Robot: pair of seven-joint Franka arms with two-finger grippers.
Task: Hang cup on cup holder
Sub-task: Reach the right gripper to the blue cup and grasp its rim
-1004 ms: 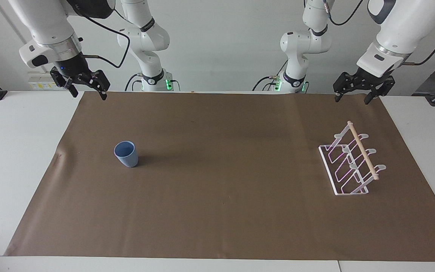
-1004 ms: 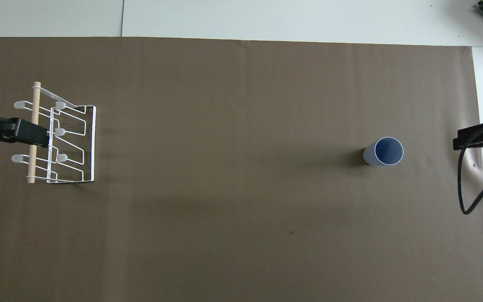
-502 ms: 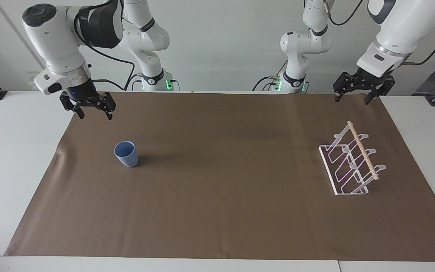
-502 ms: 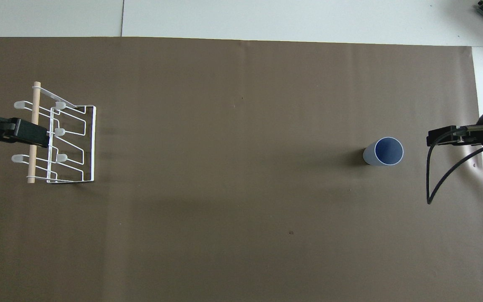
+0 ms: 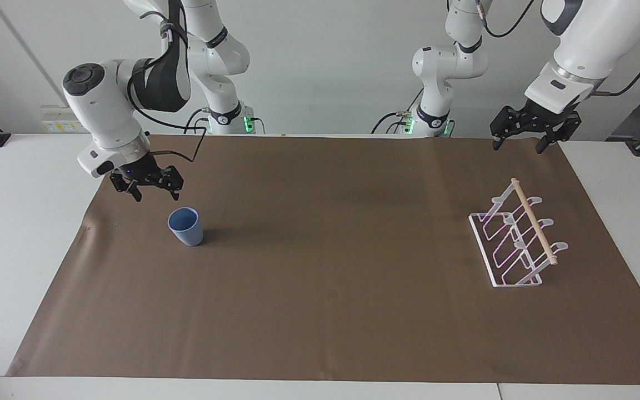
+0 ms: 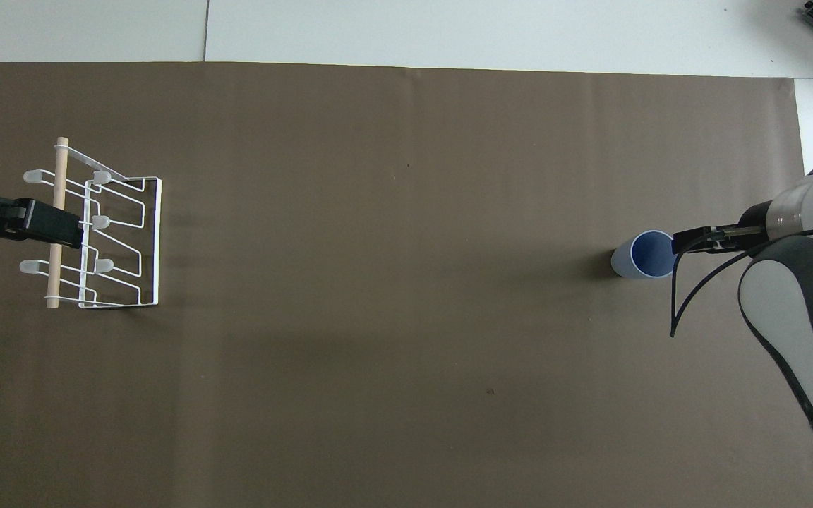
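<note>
Cup (image 5: 186, 226) stands upright on the brown mat (image 5: 325, 311) toward the right arm's end of the table, well apart from the holder (image 5: 516, 236), which sits at the left arm's end. Right gripper (image 5: 154, 191) hangs over the mat just beside the cup, jaws open and empty, apparently not touching the rim. Left gripper (image 5: 521, 144) waits open in the air high above the holder, holding nothing.

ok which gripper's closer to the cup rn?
Right. The right gripper hangs open just above the cup, off its rim toward the right arm's end. The left gripper waits open at the other end, high above the cup holder.
</note>
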